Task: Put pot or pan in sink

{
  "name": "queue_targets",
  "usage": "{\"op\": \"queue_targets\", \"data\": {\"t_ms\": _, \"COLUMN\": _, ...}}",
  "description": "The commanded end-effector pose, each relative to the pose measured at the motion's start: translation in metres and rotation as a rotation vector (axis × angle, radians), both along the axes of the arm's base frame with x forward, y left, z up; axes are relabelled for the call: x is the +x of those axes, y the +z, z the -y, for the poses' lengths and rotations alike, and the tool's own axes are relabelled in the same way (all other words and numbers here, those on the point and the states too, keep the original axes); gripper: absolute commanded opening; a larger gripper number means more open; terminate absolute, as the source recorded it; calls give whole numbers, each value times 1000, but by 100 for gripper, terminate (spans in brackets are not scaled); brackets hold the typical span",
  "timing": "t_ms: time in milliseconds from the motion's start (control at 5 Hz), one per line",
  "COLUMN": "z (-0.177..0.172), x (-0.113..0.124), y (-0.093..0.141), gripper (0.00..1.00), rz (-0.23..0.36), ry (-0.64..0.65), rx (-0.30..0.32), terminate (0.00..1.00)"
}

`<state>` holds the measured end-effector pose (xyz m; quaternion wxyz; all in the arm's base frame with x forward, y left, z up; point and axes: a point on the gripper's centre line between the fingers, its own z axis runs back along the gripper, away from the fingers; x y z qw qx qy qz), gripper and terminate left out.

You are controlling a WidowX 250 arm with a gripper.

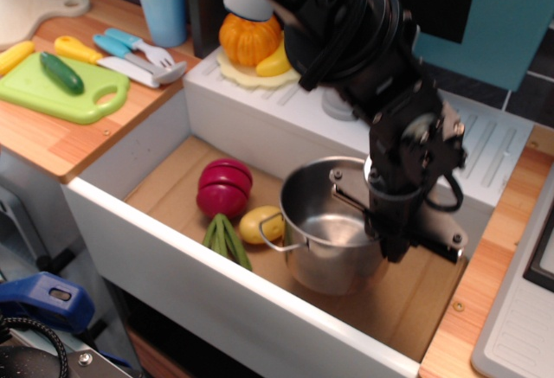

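Observation:
The shiny steel pot [320, 231] is upright inside the white sink [216, 287], low over or on its brown cardboard floor [389, 300], right of centre. One wire loop handle [270, 238] points to the front left. My gripper [381, 222] comes down from above and is shut on the pot's right rim. The black arm [346, 32] hides the grey faucet and part of the back ledge [286, 110].
A red-purple toy vegetable [224, 186], a yellow potato [260, 224] touching the pot's left side, and green leaves [225, 240] lie in the sink. A plate with orange and banana [255, 45] sits on the ledge. Blue cup [163, 6], cutlery [130, 54] and green cutting board [61, 88] stand on the left counter.

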<state>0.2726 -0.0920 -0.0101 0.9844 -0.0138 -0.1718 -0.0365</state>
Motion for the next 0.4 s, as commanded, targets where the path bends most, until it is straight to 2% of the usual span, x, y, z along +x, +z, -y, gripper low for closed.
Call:
{"op": "queue_targets", "data": {"t_ms": 0, "z": -3, "x": 12, "y": -16, "gripper": 100, "rz": 79, "ry": -46, "rx": -70, "terminate": 0}}
{"op": "queue_targets", "data": {"t_ms": 200, "z": -3, "x": 12, "y": -16, "gripper": 100, "rz": 79, "ry": -46, "rx": -70, "terminate": 100}}
